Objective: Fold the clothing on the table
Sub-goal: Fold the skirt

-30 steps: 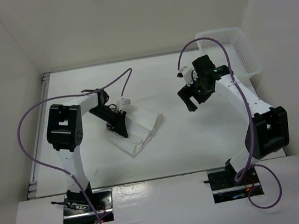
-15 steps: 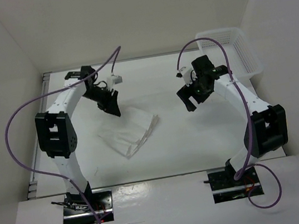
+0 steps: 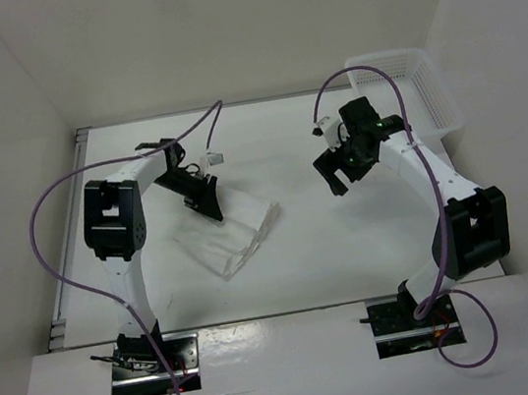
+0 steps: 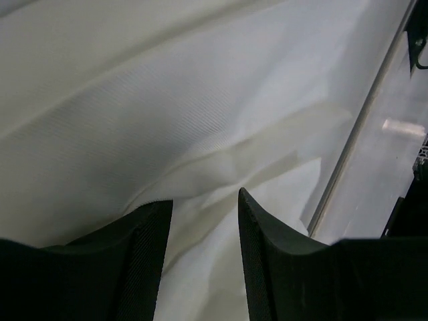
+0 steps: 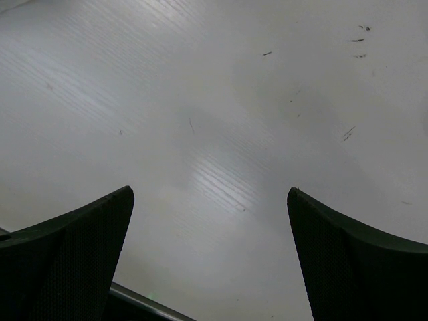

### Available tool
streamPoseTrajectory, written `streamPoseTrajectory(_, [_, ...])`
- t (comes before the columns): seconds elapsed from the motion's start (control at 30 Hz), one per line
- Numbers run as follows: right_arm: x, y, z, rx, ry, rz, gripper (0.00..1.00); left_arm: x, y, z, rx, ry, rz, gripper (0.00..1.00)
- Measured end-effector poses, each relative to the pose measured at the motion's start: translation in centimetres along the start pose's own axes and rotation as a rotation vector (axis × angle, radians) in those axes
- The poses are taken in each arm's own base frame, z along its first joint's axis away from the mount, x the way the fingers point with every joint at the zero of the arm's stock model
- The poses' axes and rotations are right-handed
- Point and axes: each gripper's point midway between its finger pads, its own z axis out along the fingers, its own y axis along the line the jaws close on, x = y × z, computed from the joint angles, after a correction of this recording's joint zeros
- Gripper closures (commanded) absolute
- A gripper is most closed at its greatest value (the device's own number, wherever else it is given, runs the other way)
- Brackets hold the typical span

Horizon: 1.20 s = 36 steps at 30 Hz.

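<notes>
Step in hand: setting up a grasp for the first fold. Left gripper [image 4: 205, 195] is approx. half open with nothing clamped. Clothing [image 4: 167, 100] lies directly below and ahead of its tips, a rumpled ridge running toward the gap. Next move, est.: descend and pinch that ridge. Right gripper [image 5: 210, 194] is spread wide and empty above bare table [image 5: 214, 80], clothing well off to its side. Tip contact w/ cloth not discernible; hem outline faint, white on white.

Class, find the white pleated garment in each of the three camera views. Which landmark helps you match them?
Top external: clothing left of centre on the table, by the left gripper.
Left wrist: clothing fills most of the frame, beyond the fingers.
Right wrist: only a sliver in the top left corner; mostly bare table.
Shared landmark: the left gripper, in top and left wrist views.
</notes>
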Motion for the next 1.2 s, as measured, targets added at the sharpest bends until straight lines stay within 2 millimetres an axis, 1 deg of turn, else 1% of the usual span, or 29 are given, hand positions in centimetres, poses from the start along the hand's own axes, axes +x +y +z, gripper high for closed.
streamPoseTrajectory(0.07, [0.0, 0.0, 0.0, 0.001, 0.001, 0.000, 0.01, 1.0, 1.5, 1.4, 0.004, 0.022, -0.038, 0.48])
streamPoseTrajectory(0.13, [0.0, -0.1, 0.0, 0.003, 0.001, 0.000, 0.01, 1.1, 2.4, 2.1, 0.004, 0.021, -0.052, 0.48])
streamPoseTrajectory(0.27, [0.1, -0.2, 0.0, 0.010, 0.003, 0.003, 0.01, 0.4, 2.4, 2.5, -0.002, 0.011, -0.041, 0.48])
streamPoseTrajectory(0.37, [0.1, -0.3, 0.0, 0.012, 0.004, 0.003, 0.01, -0.2, 2.0, 3.6, -0.001, 0.015, 0.002, 0.48])
streamPoseTrajectory(0.47, [0.3, -0.3, 0.0, 0.011, 0.009, 0.004, 0.01, -0.4, 0.7, 5.3, 0.027, 0.031, 0.035, 0.48])
streamPoseTrajectory(0.7, [0.4, -0.5, 0.0, 0.024, 0.015, 0.004, 0.01, 0.4, -4.1, 9.7, 0.141, 0.103, 0.087, 0.48])
streamPoseTrajectory(0.77, [0.4, -0.5, 0.0, 0.026, 0.015, 0.004, 0.01, 0.7, -5.4, 10.7, 0.161, 0.128, 0.096, 0.48])
streamPoseTrajectory(0.87, [0.5, -0.6, 0.1, 0.030, 0.018, 0.004, 0.01, 0.9, -6.7, 11.6, 0.178, 0.153, 0.116, 0.48])
streamPoseTrajectory(0.97, [0.7, -0.7, 0.1, 0.033, 0.021, 0.009, 0.01, 0.7, -7.2, 11.3, 0.157, 0.161, 0.139, 0.47])
streamPoseTrajectory(1.0, [0.8, -0.9, 0.2, 0.034, 0.022, 0.014, 0.01, 0.3, -7.4, 10.9, 0.142, 0.159, 0.146, 0.46])
streamPoseTrajectory(1.07, [1.0, -1.5, 0.0, 0.043, 0.018, 0.034, 0.01, -1.3, -7.8, 9.6, 0.100, 0.137, 0.170, 0.44])
streamPoseTrajectory(1.1, [1.1, -1.9, -0.2, 0.049, 0.014, 0.046, 0.01, -2.6, -8.2, 8.6, 0.074, 0.113, 0.196, 0.44])
streamPoseTrajectory(1.13, [1.2, -2.5, -0.4, 0.057, 0.008, 0.063, 0.01, -4.6, -8.9, 7.2, 0.040, 0.071, 0.230, 0.39])
streamPoseTrajectory(1.2, [1.4, -3.5, -1.2, 0.076, -0.013, 0.097, 0.01, -8.5, -10.3, 3.5, -0.034, -0.037, 0.308, 0.33])
